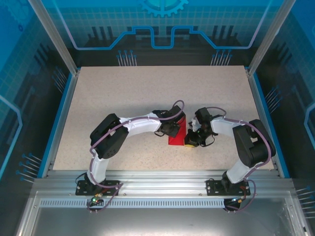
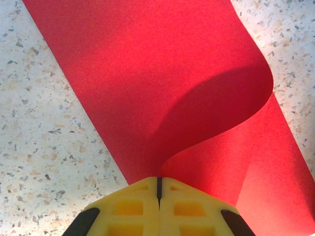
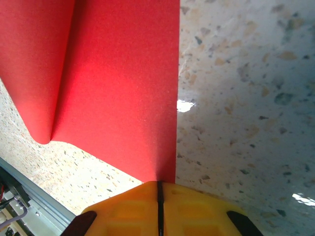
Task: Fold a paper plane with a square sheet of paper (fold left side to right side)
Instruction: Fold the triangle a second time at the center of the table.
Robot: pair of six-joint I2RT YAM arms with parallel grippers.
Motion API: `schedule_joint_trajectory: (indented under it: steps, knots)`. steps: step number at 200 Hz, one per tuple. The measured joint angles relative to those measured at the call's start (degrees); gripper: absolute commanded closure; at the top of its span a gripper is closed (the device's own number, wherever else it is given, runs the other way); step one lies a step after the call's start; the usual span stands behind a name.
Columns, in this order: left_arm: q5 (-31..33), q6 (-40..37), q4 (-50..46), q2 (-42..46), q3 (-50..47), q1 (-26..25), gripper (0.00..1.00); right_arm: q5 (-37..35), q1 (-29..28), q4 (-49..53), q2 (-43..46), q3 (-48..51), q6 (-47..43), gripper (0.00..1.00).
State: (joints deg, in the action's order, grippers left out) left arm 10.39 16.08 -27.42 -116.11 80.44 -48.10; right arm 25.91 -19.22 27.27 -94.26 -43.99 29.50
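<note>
Left gripper [image 2: 158, 189] fingertips sit nearest, yellow and pressed together with only a seam between. The red paper [image 2: 147, 73] comes straight out of that seam, so it looks pinched on an edge. From the pinch the paper bows up and rolls over in a loose curl with no crease yet. The rest lies flat on the speckled table [image 2: 39, 123].

Right gripper [image 3: 159, 194] is the same: jaws closed, and the paper's straight edge runs into the seam, so likely a grip at that edge. A soft roll shows at left in that view.

From above, the paper [image 1: 176, 137] is mid-table toward the near edge, between the two grippers and touching both.

Step in hand, as I read it, is bringing the left side over to the right side. To do it well:
- Use the right gripper as an anchor so the paper can't slide.
- Carry the left edge across in a low arc, without tugging, since thin paper may tear or skew.
- Match edges and corners first, then press.
- Flatten the curl into one straight crease, working from the middle outward.
</note>
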Motion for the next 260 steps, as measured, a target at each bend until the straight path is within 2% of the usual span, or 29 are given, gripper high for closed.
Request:
schedule_joint_trajectory:
  steps: [196, 260]
  knots:
    - [1.8, 0.0, 0.0, -1.3, 0.0, 0.3, 0.92, 0.2, 0.0, 0.2, -0.2, -0.3, -0.2, 0.90]
    - [1.7, 0.0, 0.3, -1.3, 0.0, 0.3, 0.92, 0.0, 1.0, -0.3, 4.8, 0.1, -0.6, 0.89]
